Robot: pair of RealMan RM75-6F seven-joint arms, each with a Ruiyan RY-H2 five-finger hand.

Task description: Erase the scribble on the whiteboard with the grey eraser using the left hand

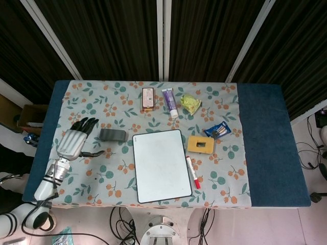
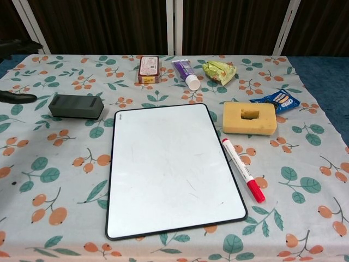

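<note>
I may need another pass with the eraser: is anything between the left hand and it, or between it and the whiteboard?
Nothing visible. The left hand, open, sits left of the grey eraser with only bare tablecloth between. The eraser lies just off the whiteboard top-left corner, that gap bare too.

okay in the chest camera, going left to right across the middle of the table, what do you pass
Grey eraser → whiteboard → red marker → yellow sponge → blue snack packet.
</note>
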